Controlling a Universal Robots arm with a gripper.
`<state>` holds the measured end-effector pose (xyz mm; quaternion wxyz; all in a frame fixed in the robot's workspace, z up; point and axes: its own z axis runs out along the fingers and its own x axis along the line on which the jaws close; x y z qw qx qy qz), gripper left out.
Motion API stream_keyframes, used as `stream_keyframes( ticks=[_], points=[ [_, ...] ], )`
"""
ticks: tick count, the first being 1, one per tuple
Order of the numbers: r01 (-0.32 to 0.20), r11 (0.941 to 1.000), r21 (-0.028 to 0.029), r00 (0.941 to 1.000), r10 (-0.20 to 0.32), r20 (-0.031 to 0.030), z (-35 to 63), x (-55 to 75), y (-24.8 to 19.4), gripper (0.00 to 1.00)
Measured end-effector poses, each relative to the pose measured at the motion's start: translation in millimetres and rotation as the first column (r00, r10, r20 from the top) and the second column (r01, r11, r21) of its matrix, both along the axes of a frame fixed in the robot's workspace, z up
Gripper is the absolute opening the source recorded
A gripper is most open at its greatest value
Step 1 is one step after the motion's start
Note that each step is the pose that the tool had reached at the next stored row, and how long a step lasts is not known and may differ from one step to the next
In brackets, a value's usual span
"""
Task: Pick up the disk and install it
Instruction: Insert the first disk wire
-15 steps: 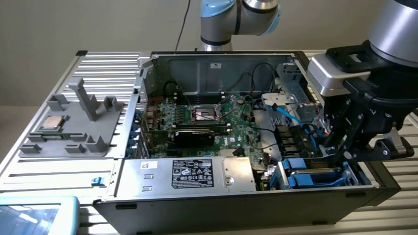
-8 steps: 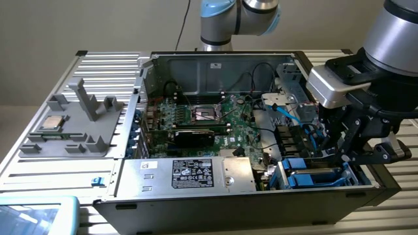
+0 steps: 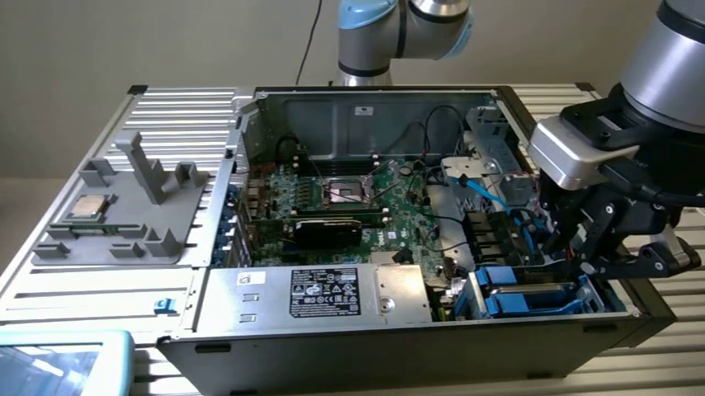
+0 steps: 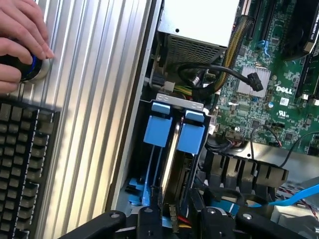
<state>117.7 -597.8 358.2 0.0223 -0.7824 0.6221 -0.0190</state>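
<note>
A ribbed aluminium bench (image 3: 105, 285) carries an open computer case (image 3: 364, 103), with a plain pale wall behind it. On the exterior view's left, beside the case, a grey fixture (image 3: 144, 198) holds a small square CPU chip (image 3: 88, 208). Inside the case lie the green motherboard (image 3: 414, 219) and, along the near wall, a large silver box (image 3: 319, 293) with a black label. The disk (image 3: 534, 299) sits low in the drive bay at the case's near corner on the exterior view's right. In the wrist view its blue carrier ends in two blue tabs (image 4: 158, 130), with the disk's (image 4: 172, 154) shiny metal between them, just beside the silver box. The arm (image 3: 672, 58) reaches down from the exterior view's right, and the gripper (image 3: 595, 264) hangs over that bay, close above the end of the disk away from the tabs. From the wrist view the gripper (image 4: 177, 221) straddles that end, but whether the jaws clamp the disk or stand off it cannot be told. A light blue cable (image 3: 484, 190) runs past the bay. Outside the case, a person's hand (image 4: 20, 40) rests on a round knob (image 4: 34, 69) beside a dark keyboard (image 4: 22, 159).
</note>
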Motion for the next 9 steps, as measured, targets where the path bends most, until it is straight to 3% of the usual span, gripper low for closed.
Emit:
stream_keyframes(
  ticks=[4, 9],
  points=[
    [-0.059, 0.9983, -0.0003, 0.9983, 0.059, -0.0013, -3.2, 0.0, 0.0, 0.35],
    [-0.076, 0.9971, 0.0035, 0.9971, 0.077, -0.0032, -6.8, 1.4, -2.9, 0.35]
  ],
)
